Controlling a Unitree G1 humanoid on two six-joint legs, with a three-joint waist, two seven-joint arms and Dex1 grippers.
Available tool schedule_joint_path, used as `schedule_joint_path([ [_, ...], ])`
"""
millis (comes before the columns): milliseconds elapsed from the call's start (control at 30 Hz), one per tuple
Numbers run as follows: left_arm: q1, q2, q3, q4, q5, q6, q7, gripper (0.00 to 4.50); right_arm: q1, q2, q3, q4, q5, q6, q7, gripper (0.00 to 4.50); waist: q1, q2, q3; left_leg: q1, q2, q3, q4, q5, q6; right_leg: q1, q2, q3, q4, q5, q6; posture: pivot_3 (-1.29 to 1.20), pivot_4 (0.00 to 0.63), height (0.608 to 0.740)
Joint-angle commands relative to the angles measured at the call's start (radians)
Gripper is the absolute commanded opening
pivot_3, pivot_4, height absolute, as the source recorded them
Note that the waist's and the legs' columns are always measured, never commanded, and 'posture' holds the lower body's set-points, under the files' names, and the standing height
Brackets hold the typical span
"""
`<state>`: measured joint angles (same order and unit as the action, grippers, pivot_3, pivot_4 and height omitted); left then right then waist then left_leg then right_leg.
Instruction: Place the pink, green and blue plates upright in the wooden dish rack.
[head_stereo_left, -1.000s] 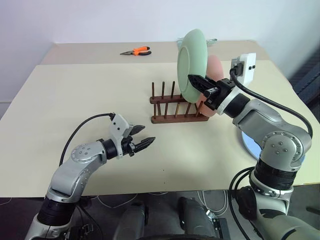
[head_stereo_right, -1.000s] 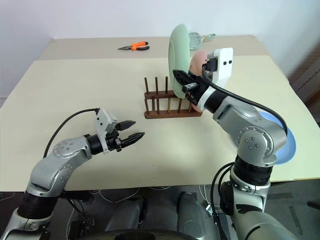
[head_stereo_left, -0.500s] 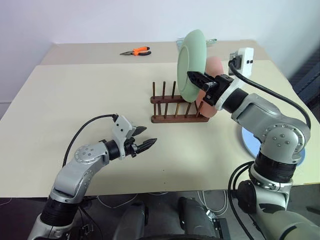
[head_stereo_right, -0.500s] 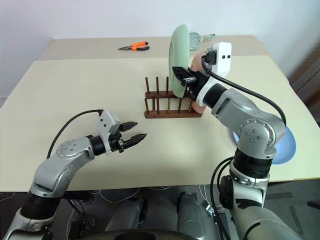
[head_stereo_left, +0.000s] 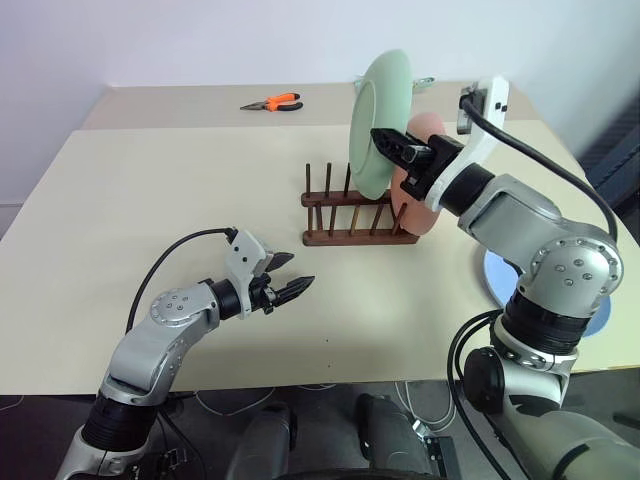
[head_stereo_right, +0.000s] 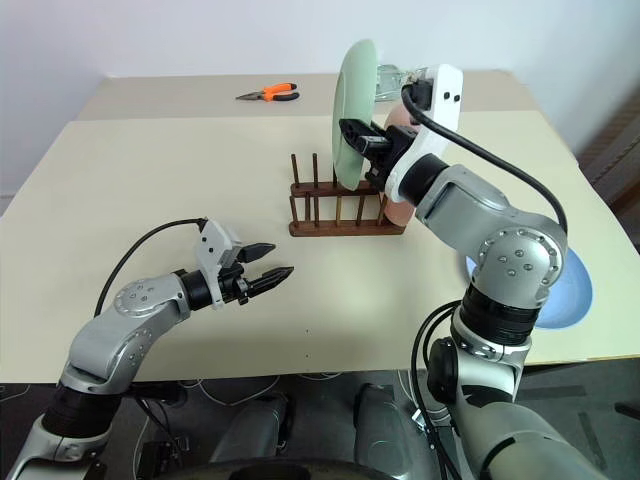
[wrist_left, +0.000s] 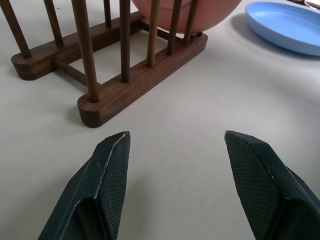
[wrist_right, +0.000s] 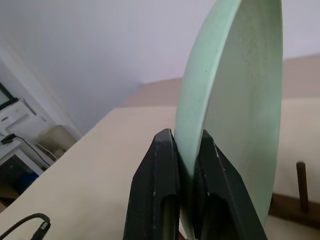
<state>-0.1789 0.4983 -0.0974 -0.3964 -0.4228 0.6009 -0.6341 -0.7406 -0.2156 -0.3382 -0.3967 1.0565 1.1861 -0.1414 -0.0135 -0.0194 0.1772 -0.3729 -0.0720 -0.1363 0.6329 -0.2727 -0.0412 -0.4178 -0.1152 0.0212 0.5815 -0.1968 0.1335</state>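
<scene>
While the right gripper (head_stereo_left: 392, 141) pinches the green plate (head_stereo_left: 377, 125) upright above the wooden dish rack (head_stereo_left: 358, 212), the pink plate (head_stereo_left: 421, 180) stands at the rack's right end, seemingly slotted. The blue plate (head_stereo_right: 553, 285) lies flat by the table edge. From the left wrist, the left gripper (wrist_left: 175, 182) hangs spread, empty. The right wrist shows both fingers (wrist_right: 162, 197) clamping the green rim.

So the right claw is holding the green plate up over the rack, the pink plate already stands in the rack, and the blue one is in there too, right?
Not quite: the blue plate lies flat on the table to the robot's right, as the right eye view shows. The rest holds: the right claw grips the green plate above the rack, where the pink plate already stands.
</scene>
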Motion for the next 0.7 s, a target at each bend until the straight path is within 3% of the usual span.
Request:
schedule_joint_path([
  [33, -0.015, 0.003, 0.002, -0.043, 0.004, -0.006, 0.001, 3.06, 0.001, 0.006, 0.008, 0.003, 0.009, -0.012, -0.031, 0.0, 0.0, 0.0, 0.0, 0.0, 0.0, 0.0, 0.0, 0.0, 0.0, 0.0, 0.0, 0.0, 0.0, 0.0, 0.0, 0.0, 0.15, 0.74],
  [100, -0.017, 0.004, 0.001, -0.041, 0.005, -0.005, 0.001, 3.14, 0.002, -0.002, 0.02, 0.01, -0.006, -0.024, -0.032, 0.77, 0.0, 0.0, 0.0, 0.0, 0.0, 0.0, 0.0, 0.0, 0.0, 0.0, 0.0, 0.0, 0.0, 0.0, 0.0, 0.0, 0.15, 0.74],
  [200, -0.018, 0.007, -0.002, -0.045, 0.006, -0.002, 0.0, 3.14, -0.001, -0.155, 0.154, -0.062, -0.211, -0.194, 0.138, 1.99, 0.001, 0.001, 0.001, 0.0, 0.0, 0.001, 0.0, 0.0, 0.0, 0.0, 0.0, 0.0, 0.0, 0.0, 0.0, 0.0, 0.15, 0.74],
  [300, -0.024, 0.017, -0.013, -0.041, 0.013, -0.003, -0.01, 3.14, 0.043, -0.316, 0.201, -0.11, -0.352, -0.379, 0.327, 1.99, 0.003, 0.001, 0.001, -0.001, 0.0, 0.001, 0.0, 0.0, 0.0, 0.0, 0.0, 0.0, -0.001, 0.0, 0.002, 0.0, 0.15, 0.74],
  [467, -0.039, 0.015, -0.034, -0.018, 0.024, -0.012, -0.028, 3.14, 0.129, -0.455, 0.005, -0.009, -0.372, -0.501, 0.454, 1.99, 0.003, 0.0, 0.0, 0.0, 0.0, 0.001, 0.0, 0.0, 0.0, 0.004, -0.001, 0.0, -0.004, 0.0, 0.004, 0.0, 0.15, 0.74],
  [500, -0.042, 0.014, -0.037, -0.017, 0.026, -0.012, -0.031, 3.14, 0.148, -0.473, -0.023, 0.007, -0.371, -0.503, 0.465, 2.26, 0.003, 0.0, 0.0, 0.0, 0.0, 0.001, 0.0, 0.0, 0.0, 0.004, -0.001, 0.0, -0.004, 0.0, 0.003, 0.0, 0.15, 0.74],
  [567, -0.054, 0.013, -0.053, -0.001, 0.031, -0.019, -0.045, 3.14, 0.275, -0.566, -0.101, 0.048, -0.444, -0.517, 0.516, 2.89, 0.008, 0.0, 0.0, 0.0, 0.0, 0.001, 0.0, 0.0, 0.0, 0.004, -0.001, 0.0, -0.004, -0.001, 0.001, 0.0, 0.15, 0.74],
  [667, -0.084, 0.008, -0.076, 0.035, 0.033, -0.034, -0.08, 3.14, 0.618, -0.651, -0.181, -0.029, -0.457, -0.459, 0.648, 4.37, 0.032, -0.001, -0.001, 0.0, 0.0, 0.0, 0.0, -0.001, 0.001, 0.005, -0.001, -0.002, -0.004, -0.002, 0.002, 0.0, 0.15, 0.74],
  [700, -0.09, 0.006, -0.081, 0.041, 0.034, -0.037, -0.087, 3.14, 0.689, -0.662, -0.19, -0.058, -0.451, -0.45, 0.677, 4.44, 0.033, -0.001, -0.001, 0.0, 0.0, 0.0, 0.0, -0.001, 0.001, 0.005, -0.002, -0.002, -0.004, -0.003, 0.003, 0.0, 0.15, 0.74],
])
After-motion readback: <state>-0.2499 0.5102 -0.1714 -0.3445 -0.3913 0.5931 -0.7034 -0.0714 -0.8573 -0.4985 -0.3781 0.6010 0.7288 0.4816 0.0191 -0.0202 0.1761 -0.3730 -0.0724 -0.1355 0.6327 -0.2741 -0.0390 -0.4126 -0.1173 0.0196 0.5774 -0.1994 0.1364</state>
